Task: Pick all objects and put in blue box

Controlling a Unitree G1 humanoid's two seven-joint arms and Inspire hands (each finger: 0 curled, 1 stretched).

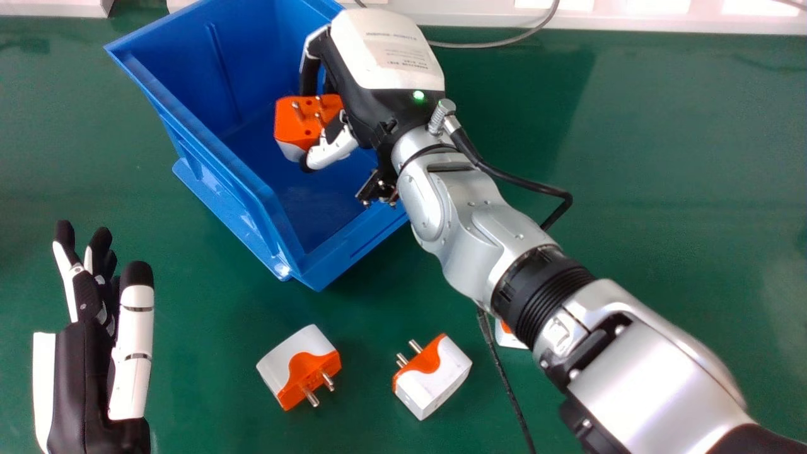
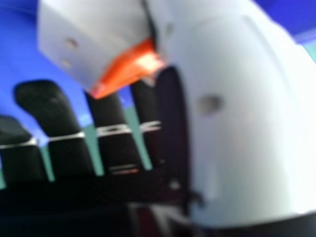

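Adptr. (image 1: 509,340) mostly hidden by R arm (image 1: 543,291); box (image 1: 197,144) cropped @ top.

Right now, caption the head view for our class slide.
Right hand holding an orange-and-white plug adapter over the open blue box, two more on the green table.

Right arm (image 1: 498,236): silver, smooth rounded casings, small screws (image 1: 620,329), black ribbed collar (image 1: 548,290). Black cable (image 1: 517,183) off a knurled metal connector (image 1: 443,110) near the wrist. Right hand (image 1: 359,94): black body, white back plate (image 1: 391,47) with small dark print, green light (image 1: 418,95) (lit, quite bright). Right hand view: white thumb casing (image 2: 247,128), dark round recess (image 2: 210,103), black fingers (image 2: 47,103) with thin pale bands. Left hand (image 1: 82,378): black body, white edge strip (image 1: 44,378), white thumb (image 1: 134,340), black tip, thin dark bands.
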